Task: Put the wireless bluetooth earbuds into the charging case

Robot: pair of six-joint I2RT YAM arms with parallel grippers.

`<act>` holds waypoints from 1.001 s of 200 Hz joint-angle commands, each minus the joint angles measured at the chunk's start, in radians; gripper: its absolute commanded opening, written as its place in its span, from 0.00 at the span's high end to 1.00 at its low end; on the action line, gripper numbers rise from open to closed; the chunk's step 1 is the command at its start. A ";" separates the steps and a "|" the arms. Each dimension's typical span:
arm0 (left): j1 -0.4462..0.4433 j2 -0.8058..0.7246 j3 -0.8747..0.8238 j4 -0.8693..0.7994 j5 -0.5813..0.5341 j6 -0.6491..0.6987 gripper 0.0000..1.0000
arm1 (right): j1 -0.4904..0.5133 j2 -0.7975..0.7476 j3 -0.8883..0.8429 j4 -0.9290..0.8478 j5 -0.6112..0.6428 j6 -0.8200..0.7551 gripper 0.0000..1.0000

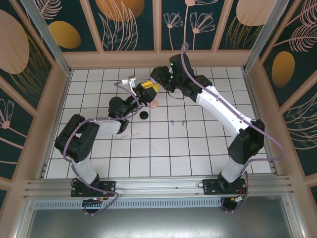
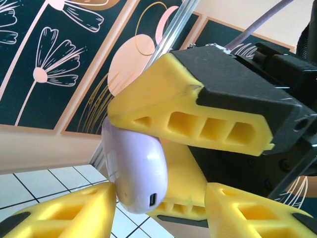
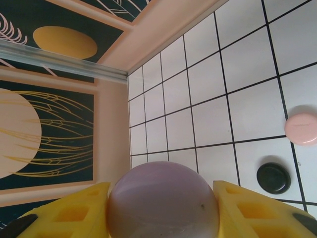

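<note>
From above, the left fingers (image 1: 144, 90) and the right fingers (image 1: 155, 86) are seen brought together over the bench (image 1: 208, 148), toward its far edge and a little left of its middle. Two lavender earbuds (image 1: 172, 121) are lying side by side near the middle of the bench, well apart from both arms. A pink case (image 1: 154, 104) and a black case (image 1: 144, 115) are set on the tiles just nearside of the meeting point. Over to the left wrist view: the lavender charging case (image 2: 133, 168) is held aloft, port end down and lid apparently shut, pinched by the right arm's yellow fingers. The left fingers are spread wide along the bottom with nothing gripped. One tip is just beside or touching the case's lower end; which cannot be told. Now the right wrist view: the case is clamped squarely between the right fingers, which are closed to its width. The pink and black cases are seen on the tiles beyond. The step in hand is judged to be passing the case from the right fingers to the left. For that, the right grip is best kept until the left fingers have closed, so the case stays held. The left fingers would be closed on the case's free lower end; the seam cannot be made out here. The shell is glossy and rounded, so slipping is to be expected and a slow, firm handover is called for.
</note>
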 commanded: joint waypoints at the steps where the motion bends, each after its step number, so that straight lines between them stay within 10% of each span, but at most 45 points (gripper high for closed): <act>1: 0.004 0.013 0.037 0.061 0.018 -0.013 0.51 | 0.010 -0.055 0.032 0.036 -0.021 0.017 0.65; 200: 0.004 0.022 0.054 0.113 -0.054 -0.016 0.63 | 0.024 -0.079 -0.024 0.062 -0.036 0.031 0.65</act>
